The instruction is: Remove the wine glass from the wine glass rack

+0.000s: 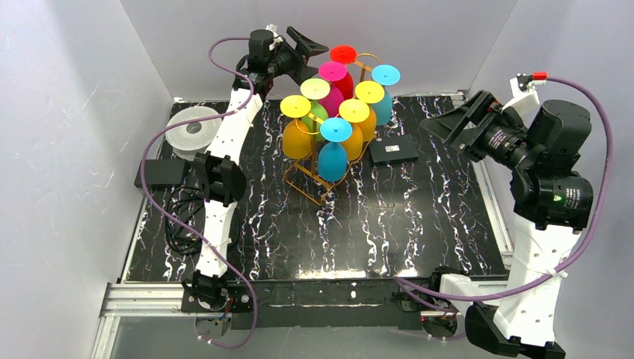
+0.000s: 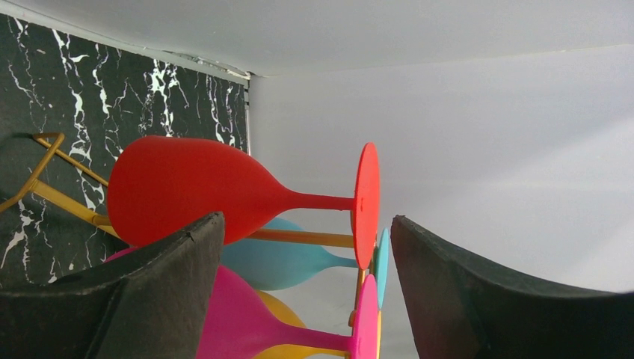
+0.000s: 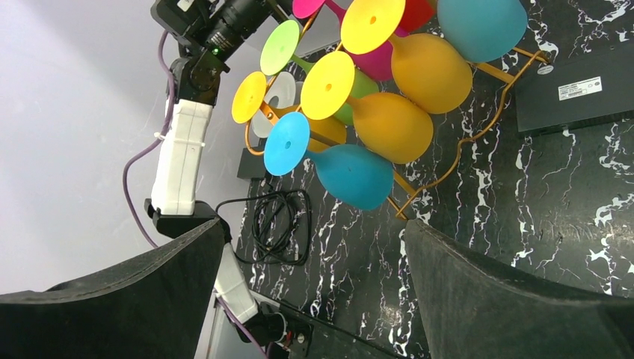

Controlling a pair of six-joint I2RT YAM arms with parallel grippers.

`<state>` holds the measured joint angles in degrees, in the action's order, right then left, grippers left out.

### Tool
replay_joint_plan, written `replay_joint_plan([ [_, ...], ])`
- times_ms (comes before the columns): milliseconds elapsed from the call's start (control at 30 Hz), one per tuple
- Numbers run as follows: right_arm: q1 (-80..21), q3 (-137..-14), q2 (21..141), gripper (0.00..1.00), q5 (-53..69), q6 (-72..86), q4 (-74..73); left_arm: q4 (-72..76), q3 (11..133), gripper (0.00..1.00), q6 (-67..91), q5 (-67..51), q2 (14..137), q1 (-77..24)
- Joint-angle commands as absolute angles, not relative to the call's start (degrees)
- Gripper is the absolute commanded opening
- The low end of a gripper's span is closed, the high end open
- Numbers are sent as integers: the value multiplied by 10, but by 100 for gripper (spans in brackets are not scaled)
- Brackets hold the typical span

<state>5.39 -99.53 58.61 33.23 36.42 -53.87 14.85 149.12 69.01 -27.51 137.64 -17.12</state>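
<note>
Left jaws stand well apart and clamp nothing. Their two black wedge-shaped fingers (image 2: 149,292), matte and rough-edged, flank the stem end of the opaque red wine glass (image 2: 187,187). Its bowl passes partly behind one finger, and I cannot tell whether either finger touches it. Right jaws are spread wide and empty, their matching fingers (image 3: 508,299) hanging over the tabletop (image 1: 419,224), a black slab veined with white like marble.

The red wine glass hangs foot up and bowl down at the far top end of the wine glass rack (image 2: 299,238), a thin golden-orange wire stand. Other smooth matte glasses hang around it, magenta (image 1: 333,72), teal (image 1: 332,161), yellow-orange (image 1: 297,138) and green (image 3: 280,46), each with a flat round foot.

White-shelled with black joints, the left arm (image 1: 224,142) reaches from its base along the left side to the far wall, wrist turned toward the rack's top. The right arm (image 1: 538,224) rises at the right edge, wrist aimed across at the rack from well apart.

Only the left wrist view gives the red glass in side profile: a rounded bowl tapering to a thin stem, with the disc foot nearly edge-on. From above, a flat black box (image 1: 394,149) lies just beside the rack and a white ribbed disc (image 1: 193,129) sits at the far left. The right wrist view shows a coiled black cable (image 3: 280,224) near the left arm.
</note>
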Motion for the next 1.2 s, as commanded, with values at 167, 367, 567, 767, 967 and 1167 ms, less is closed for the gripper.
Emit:
replay_joint_plan([
  [167, 55, -1005, 593, 97, 345, 347, -525, 190, 1519, 79, 682, -272, 1365, -179],
  [367, 54, -1005, 592, 97, 344, 345, -524, 198, 1522, 76, 681, -267, 1371, -186],
  [567, 55, -1001, 589, 97, 341, 344, -525, 200, 1525, 75, 677, -260, 1375, -192],
  [767, 54, -1001, 587, 97, 339, 341, -525, 199, 1525, 74, 664, -250, 1374, -200],
  [967, 54, -1000, 584, 97, 337, 337, -526, 199, 1524, 71, 657, -244, 1374, -204],
  [1167, 54, -1005, 587, 97, 334, 332, -527, 194, 1523, 68, 650, -238, 1371, -205],
])
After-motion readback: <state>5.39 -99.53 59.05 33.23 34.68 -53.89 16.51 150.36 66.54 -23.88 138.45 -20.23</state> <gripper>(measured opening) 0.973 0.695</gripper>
